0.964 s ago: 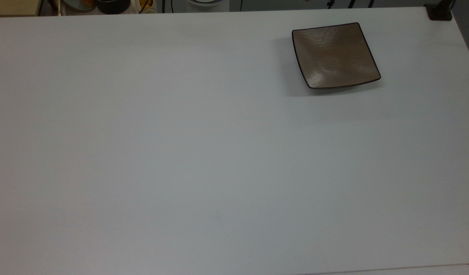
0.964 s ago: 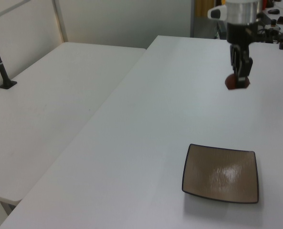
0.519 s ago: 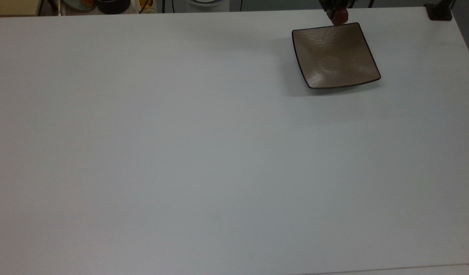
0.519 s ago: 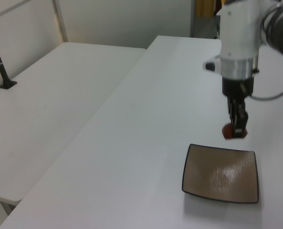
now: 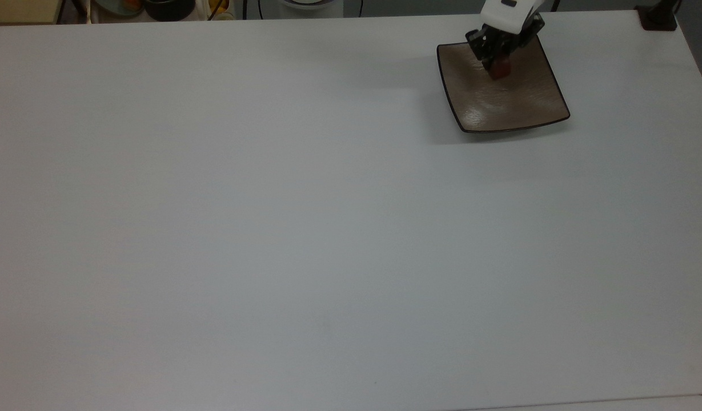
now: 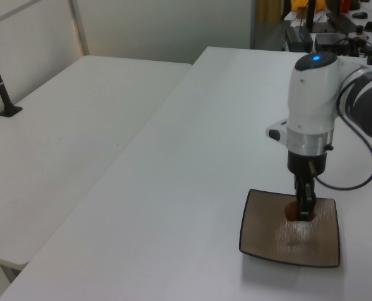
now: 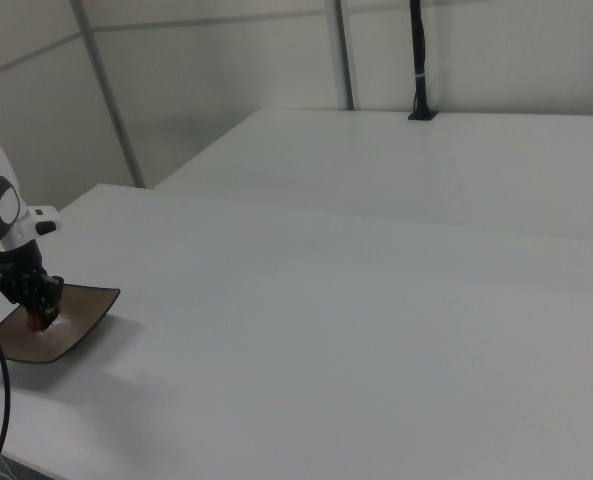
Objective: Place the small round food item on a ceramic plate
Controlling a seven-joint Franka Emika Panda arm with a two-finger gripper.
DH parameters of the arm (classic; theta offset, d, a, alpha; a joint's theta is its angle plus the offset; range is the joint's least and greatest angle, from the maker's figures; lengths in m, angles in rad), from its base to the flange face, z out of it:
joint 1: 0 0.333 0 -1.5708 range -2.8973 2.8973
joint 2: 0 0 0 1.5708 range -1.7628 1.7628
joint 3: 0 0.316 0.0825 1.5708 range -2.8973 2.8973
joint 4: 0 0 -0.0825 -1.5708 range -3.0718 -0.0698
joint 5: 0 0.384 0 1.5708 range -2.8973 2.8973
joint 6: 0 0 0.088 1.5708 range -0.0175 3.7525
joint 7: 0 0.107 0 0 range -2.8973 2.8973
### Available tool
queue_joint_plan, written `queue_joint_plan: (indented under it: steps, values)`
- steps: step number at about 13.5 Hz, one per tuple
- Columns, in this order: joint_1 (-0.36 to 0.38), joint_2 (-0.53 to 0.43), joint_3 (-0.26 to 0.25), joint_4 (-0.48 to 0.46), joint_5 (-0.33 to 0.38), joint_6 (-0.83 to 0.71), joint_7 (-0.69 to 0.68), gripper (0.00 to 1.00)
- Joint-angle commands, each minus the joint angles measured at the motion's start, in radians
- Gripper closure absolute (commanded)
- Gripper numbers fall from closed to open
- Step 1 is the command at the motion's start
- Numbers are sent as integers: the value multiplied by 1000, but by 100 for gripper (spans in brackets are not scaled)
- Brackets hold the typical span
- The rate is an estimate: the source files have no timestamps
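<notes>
The square brown ceramic plate (image 5: 516,105) (image 6: 270,241) (image 7: 86,320) lies near the top view's upper right corner. My gripper (image 5: 498,67) (image 6: 302,212) (image 7: 42,318) hangs over the plate's middle, pointing down, shut on the small round food item (image 5: 500,69) (image 6: 292,212) (image 7: 42,321), a dark red-brown piece. The item is held just above the plate's surface; whether it touches I cannot tell.
The white table (image 5: 271,228) stretches wide to the top view's left and bottom. A second white table (image 6: 66,138) adjoins it in the left view. A black post base (image 5: 658,20) stands at the top view's upper right corner. Bowls and clutter (image 5: 162,8) lie beyond the far edge.
My gripper has carried the food item from beyond the plate's far edge to over the plate's middle, and it has come lower.
</notes>
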Motion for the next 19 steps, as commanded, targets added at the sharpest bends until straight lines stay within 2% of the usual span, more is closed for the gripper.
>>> queue_joint_plan:
  steps: [1, 4, 6, 7, 9, 10, 11, 12, 15, 19]
  values:
    - [9, 57, -2, -9, -69, 81, 70, 70]
    - [9, 79, -2, -9, -71, 113, 74, 67]
    - [9, 97, -2, -3, -71, 119, 76, 46]
    - [9, 97, -2, -3, -71, 119, 76, 39]
    - [11, 96, -2, -1, -72, 119, 76, 19]
    - [8, 87, -4, 10, -78, 109, 76, 6]
    - [0, 62, -10, 33, -78, 91, 77, 0]
    - [-2, 48, -22, 54, -77, 66, 77, 0]
    - [-2, -5, -106, 239, -77, -187, 77, 0]
    - [0, -112, -272, 424, -61, -473, 77, 0]
